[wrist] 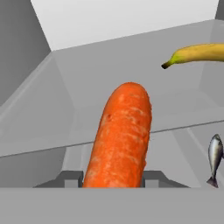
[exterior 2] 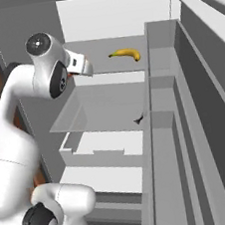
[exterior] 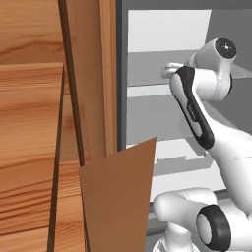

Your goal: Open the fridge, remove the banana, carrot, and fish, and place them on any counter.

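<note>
Orange root: a stubby orange-red tapered carrot (wrist: 121, 135) is filling the middle of the hand view, running up from between the two dark finger tips at six o'clock.
Claw: the two-finger claw (wrist: 113, 178) is sitting with one tip on each side of the carrot's base; the jaws are standing close against it and appear to be clenching on it, though whether the grip is complete I cannot tell for sure.
Arm: the white arm with dark joints (exterior 2: 48, 67) is reaching into the cold box at the upper shelf's ten o'clock corner in the right base view.
Fridge: the tall grey fridge with white interior and grey shelves (exterior 2: 106, 15) is standing open, so that step is looking done.
Yellow fruit: a small curved yellow banana with darker tips (exterior 2: 125, 54) is lying on the upper shelf, toward one o'clock from the carrot in the hand view, well apart from it.
Fish: a small dark grey fish shape (wrist: 215, 159) is lying on the shelf below, at four o'clock in the hand view.
Progress: all three foods are sitting inside the fridge, none is resting on a table yet; the carrot seems first in line.
</note>
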{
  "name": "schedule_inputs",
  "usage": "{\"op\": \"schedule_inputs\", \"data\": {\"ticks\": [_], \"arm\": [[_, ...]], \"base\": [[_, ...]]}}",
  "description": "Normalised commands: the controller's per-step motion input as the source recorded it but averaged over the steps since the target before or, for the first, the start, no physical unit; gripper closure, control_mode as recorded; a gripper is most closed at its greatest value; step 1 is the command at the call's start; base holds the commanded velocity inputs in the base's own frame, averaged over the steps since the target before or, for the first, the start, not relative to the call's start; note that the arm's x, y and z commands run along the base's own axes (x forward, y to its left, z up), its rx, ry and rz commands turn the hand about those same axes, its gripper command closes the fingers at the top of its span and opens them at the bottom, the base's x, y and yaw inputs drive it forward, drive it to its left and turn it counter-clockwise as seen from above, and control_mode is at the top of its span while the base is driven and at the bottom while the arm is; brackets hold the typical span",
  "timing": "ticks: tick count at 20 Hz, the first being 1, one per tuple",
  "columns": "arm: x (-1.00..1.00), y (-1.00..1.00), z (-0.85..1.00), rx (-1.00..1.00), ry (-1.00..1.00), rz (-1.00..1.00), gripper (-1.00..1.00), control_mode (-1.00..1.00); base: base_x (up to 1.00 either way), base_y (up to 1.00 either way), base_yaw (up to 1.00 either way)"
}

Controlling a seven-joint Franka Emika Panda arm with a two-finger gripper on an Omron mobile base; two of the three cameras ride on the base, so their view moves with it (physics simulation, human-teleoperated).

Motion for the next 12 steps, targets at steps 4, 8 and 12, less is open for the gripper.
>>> {"op": "schedule_inputs", "data": {"ticks": [4, 8, 12], "arm": [[-1.00, 0.00, 0.00, -0.02, 0.12, 0.16, 1.00, -1.00], [-1.00, 0.00, -0.07, -0.06, 0.15, 0.11, 1.00, -1.00], [-1.00, 0.00, -0.26, -0.10, 0.20, 0.05, 1.00, -1.00]], "base": [[0.00, 0.00, 0.00], [0.00, 0.00, 0.00], [0.00, 0.00, 0.00]]}}
